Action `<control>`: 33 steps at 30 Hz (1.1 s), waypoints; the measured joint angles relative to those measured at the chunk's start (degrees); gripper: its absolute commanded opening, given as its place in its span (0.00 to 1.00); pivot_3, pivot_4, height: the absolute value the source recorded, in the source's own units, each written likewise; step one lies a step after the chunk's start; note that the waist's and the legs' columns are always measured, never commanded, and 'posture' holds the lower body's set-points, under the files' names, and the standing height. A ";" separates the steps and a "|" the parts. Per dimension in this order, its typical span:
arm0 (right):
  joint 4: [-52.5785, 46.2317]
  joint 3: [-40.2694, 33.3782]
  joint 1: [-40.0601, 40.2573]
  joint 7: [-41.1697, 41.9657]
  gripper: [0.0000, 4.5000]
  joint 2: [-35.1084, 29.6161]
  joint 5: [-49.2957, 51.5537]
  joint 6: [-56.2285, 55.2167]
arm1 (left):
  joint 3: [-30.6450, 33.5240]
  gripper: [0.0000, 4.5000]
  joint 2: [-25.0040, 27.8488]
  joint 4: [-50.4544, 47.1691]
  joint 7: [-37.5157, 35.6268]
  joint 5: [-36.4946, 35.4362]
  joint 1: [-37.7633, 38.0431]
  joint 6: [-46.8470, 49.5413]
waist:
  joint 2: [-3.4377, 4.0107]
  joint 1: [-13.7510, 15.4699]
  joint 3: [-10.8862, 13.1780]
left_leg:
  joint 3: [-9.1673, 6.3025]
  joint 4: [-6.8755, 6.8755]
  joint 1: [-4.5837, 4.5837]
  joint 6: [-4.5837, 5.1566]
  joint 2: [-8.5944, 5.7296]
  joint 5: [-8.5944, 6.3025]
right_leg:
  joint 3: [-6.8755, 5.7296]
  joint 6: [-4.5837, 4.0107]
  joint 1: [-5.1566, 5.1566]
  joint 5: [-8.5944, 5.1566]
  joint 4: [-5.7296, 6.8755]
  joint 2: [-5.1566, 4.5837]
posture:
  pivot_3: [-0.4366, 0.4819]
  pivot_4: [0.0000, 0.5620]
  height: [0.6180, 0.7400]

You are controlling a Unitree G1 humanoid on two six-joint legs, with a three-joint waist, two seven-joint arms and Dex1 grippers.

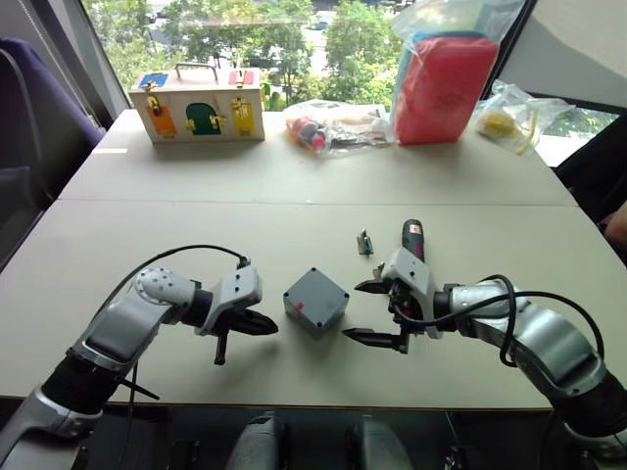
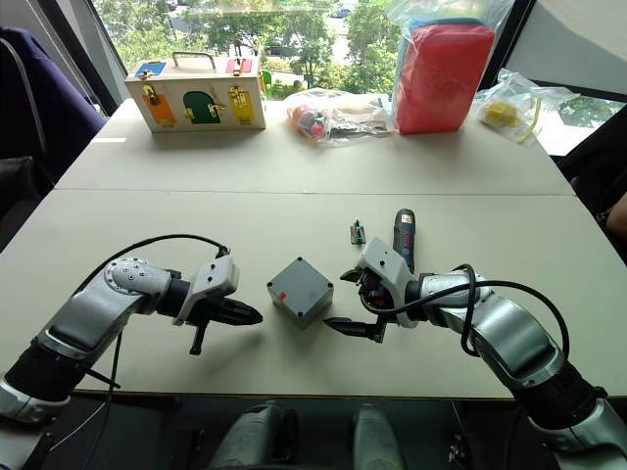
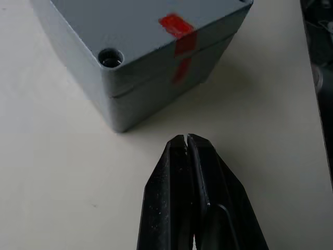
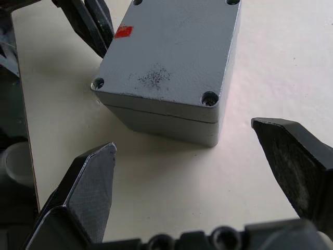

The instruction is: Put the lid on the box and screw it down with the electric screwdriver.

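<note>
Left eye view has the box (image 1: 315,300) sitting on the tabletop (image 1: 294,196) right between the two claws, with the lid (image 4: 171,49) already seated on top of it, you can see the seam running round under it in the right wrist view. Red mark (image 3: 177,26) runs across lid and box on the side facing the left claw (image 1: 257,323).

Left claw is pinched fully closed, holding nothing, tips aimed at the box and just short of its corner, not touching.

Right claw (image 1: 364,311) is spread wide, empty, sitting just off the opposite side of the box with a gap between them. Box is roughly centred between its two fingers (image 4: 91,179) but out ahead of the tips.

Electric screwdriver (image 1: 413,239) lies flat on the tabletop just behind the right claw, on the far side from the robot, untouched. A small green connector piece (image 1: 364,242) lies beside it, also beyond the right claw.

Corner screw holes (image 4: 209,97) look like dark recesses; can't tell if screws are in.
</note>
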 measured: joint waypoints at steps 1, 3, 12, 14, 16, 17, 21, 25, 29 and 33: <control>0.11 0.10 -0.12 0.55 1.00 0.01 -0.28 -0.06 | -0.02 0.00 -1.37 0.14 1.40 0.07 -0.34 0.35 | 0.00 -0.02 0.00 | 0.00 0.00 0.00 0.00 0.00 0.00 | 0.00 0.00 0.00 0.00 0.00 0.01 | 0.48 0.27 1.00; 0.05 0.16 -0.20 1.43 1.00 0.02 -0.48 -0.07 | -0.10 0.00 -3.08 1.22 3.01 0.56 -1.12 0.13 | 0.00 -0.03 0.00 | 0.00 0.01 0.00 0.00 0.00 0.00 | -0.01 0.01 0.00 0.00 0.01 0.03 | 0.48 0.27 1.00; -1.45 0.58 0.97 1.65 1.00 0.67 -0.61 1.45 | -0.09 0.00 -7.00 8.43 7.10 2.75 -5.60 -3.37 | 0.00 0.05 0.00 | 0.00 0.06 0.00 0.02 -0.01 -0.01 | -0.02 0.01 0.02 0.01 0.03 0.06 | 0.48 0.27 1.00; -1.99 0.56 1.41 1.25 1.00 0.98 -0.55 2.28 | -0.09 0.00 -7.06 9.00 7.15 2.96 -5.85 -4.06 | 0.00 -0.03 0.00 | 0.00 0.05 0.00 0.02 -0.01 -0.01 | -0.02 0.01 0.02 0.01 0.03 0.06 | 0.48 0.27 1.00; -2.65 0.40 1.66 0.96 1.00 1.15 -0.48 2.95 | -0.09 0.00 -7.18 9.32 7.15 3.04 -5.86 -4.30 | 0.00 -0.05 0.00 | 0.00 0.06 0.00 0.02 -0.01 -0.01 | -0.02 0.01 0.01 0.01 0.03 0.06 | 0.48 0.27 1.00; -2.86 0.34 1.73 0.81 1.00 1.23 -0.48 3.19 | -0.09 0.00 -7.23 9.47 7.16 3.05 -5.88 -4.42 | 0.00 -0.04 0.00 | 0.00 0.06 0.00 0.02 -0.01 -0.01 | -0.02 0.01 0.01 0.01 0.03 0.06 | 0.48 0.27 1.00; -3.59 -0.42 2.07 0.71 1.00 2.06 -0.05 4.34 | -0.09 0.00 -7.46 10.15 7.14 3.07 -5.94 -4.69 | 0.00 -0.03 0.00 | 0.00 0.06 0.00 0.02 -0.01 -0.01 | -0.02 0.01 0.02 0.01 0.03 0.06 | 0.48 0.27 1.00; -3.89 -0.81 2.07 0.73 1.00 2.27 1.12 5.48 | -0.09 0.00 -7.77 10.25 7.20 3.34 -6.17 -5.00 | 0.00 -0.01 0.00 | 0.00 0.06 0.00 0.02 -0.01 -0.01 | -0.02 0.01 0.02 0.01 0.03 0.05 | 0.48 0.27 1.00; -4.79 -0.82 2.06 0.68 1.00 2.41 1.49 5.67 | 0.04 0.00 -8.70 10.98 8.47 3.78 -6.95 -5.61 | 0.00 -0.01 0.00 | 0.00 0.06 0.00 0.02 -0.01 -0.01 | -0.02 0.01 0.02 0.01 0.03 0.06 | 0.48 0.27 1.00; -4.86 -1.17 2.05 0.66 1.00 2.09 1.80 5.96 | 0.05 0.00 -8.46 10.91 8.12 3.68 -6.81 -5.66 | 0.00 -0.04 0.00 | 0.00 0.06 0.00 0.02 -0.01 -0.01 | -0.02 0.01 0.02 0.01 0.04 0.06 | 0.48 0.27 1.00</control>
